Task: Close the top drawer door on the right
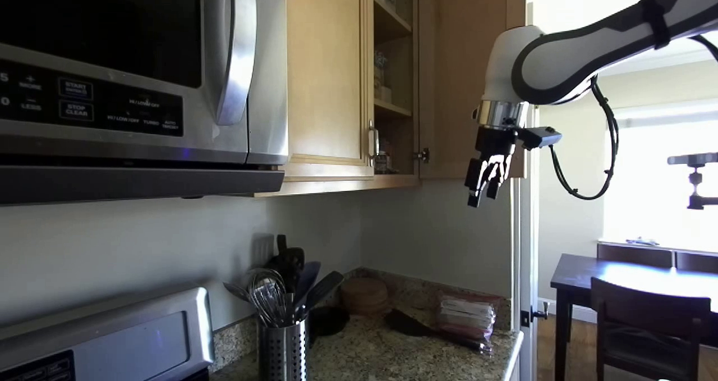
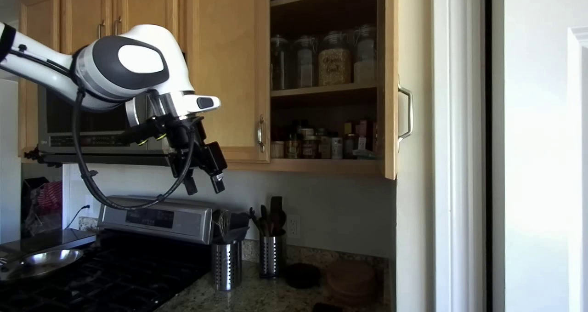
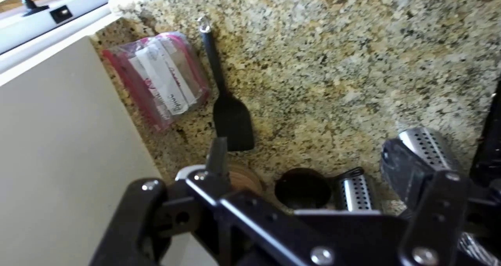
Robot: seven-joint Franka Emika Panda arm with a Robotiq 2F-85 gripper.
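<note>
The upper cabinet door, a light maple cabinet door, stands swung open. In an exterior view its inner face [image 1: 463, 61] shows, with a hinge at its inner edge. In an exterior view it is nearly edge-on [image 2: 391, 119], its metal bar handle [image 2: 409, 112] facing right. My gripper points down, open and empty. In an exterior view it overlaps the door's lower part [image 1: 483, 197]; in an exterior view it is well left of the door and the open cabinet [image 2: 205, 189]. In the wrist view its fingers are wide apart above the counter [image 3: 304, 148]; the door is out of view.
The matching closed cabinet door [image 2: 227, 73] is left of the open shelves, which hold jars [image 2: 334, 64] and spices. The microwave [image 1: 269, 72] is beside it. Below are utensil holders [image 1: 283, 353], a black spatula [image 3: 233, 121] and a plastic bag [image 3: 164, 78] on the granite counter [image 3: 332, 62].
</note>
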